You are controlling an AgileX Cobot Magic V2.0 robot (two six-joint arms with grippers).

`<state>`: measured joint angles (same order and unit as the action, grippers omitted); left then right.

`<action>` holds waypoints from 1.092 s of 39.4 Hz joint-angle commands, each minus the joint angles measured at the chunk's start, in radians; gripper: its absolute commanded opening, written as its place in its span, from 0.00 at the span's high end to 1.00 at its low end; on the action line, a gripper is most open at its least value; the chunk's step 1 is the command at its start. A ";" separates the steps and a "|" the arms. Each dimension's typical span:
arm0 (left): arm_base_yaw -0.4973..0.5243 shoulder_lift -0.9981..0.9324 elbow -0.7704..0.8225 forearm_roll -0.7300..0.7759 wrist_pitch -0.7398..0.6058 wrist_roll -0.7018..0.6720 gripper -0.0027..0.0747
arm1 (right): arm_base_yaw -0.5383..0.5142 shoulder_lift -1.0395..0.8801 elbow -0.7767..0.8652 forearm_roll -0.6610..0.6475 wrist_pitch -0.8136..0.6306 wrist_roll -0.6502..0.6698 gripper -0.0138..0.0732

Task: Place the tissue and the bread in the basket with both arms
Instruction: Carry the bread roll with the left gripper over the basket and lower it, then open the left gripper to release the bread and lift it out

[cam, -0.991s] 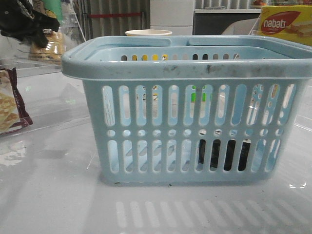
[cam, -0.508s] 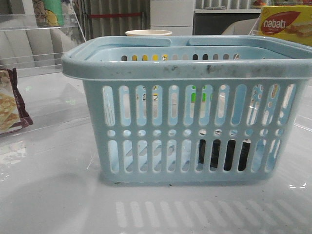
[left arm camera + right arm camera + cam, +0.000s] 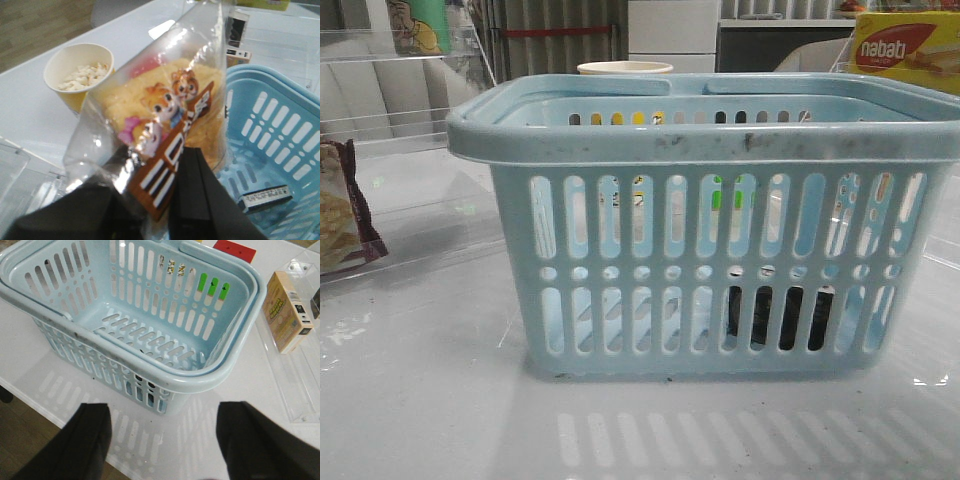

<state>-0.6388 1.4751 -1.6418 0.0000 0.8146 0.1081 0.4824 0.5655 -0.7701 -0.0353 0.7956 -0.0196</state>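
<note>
The light blue basket (image 3: 720, 150) stands in the middle of the table. It also shows in the left wrist view (image 3: 280, 115) and the right wrist view (image 3: 210, 375). The black tissue pack (image 3: 780, 318) lies on the basket floor, seen through the slots and from above (image 3: 262, 196). My left gripper (image 3: 155, 195) is shut on the clear wrapper of the bread (image 3: 165, 110) and holds it in the air beside the basket's rim. My right gripper (image 3: 162, 440) is open and empty over the table in front of the basket. Neither gripper shows in the front view.
A paper cup of popcorn (image 3: 80, 75) stands by the basket, its rim showing behind it (image 3: 625, 68). A cracker packet (image 3: 345, 215) lies at the left. A yellow nabati box (image 3: 905, 50) is at the back right. A tan box (image 3: 287, 310) lies in a clear tray.
My left gripper with the bread was at the top left of the front view one second ago. It has since moved out of that view.
</note>
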 commanded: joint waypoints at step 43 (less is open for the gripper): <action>-0.044 0.327 -0.034 -0.089 -0.019 0.002 0.22 | 0.001 0.001 -0.027 -0.014 -0.069 -0.007 0.21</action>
<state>-0.6744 1.8951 -1.6418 -0.0752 0.8237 0.1097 0.4824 0.5655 -0.7701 -0.0353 0.7956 -0.0196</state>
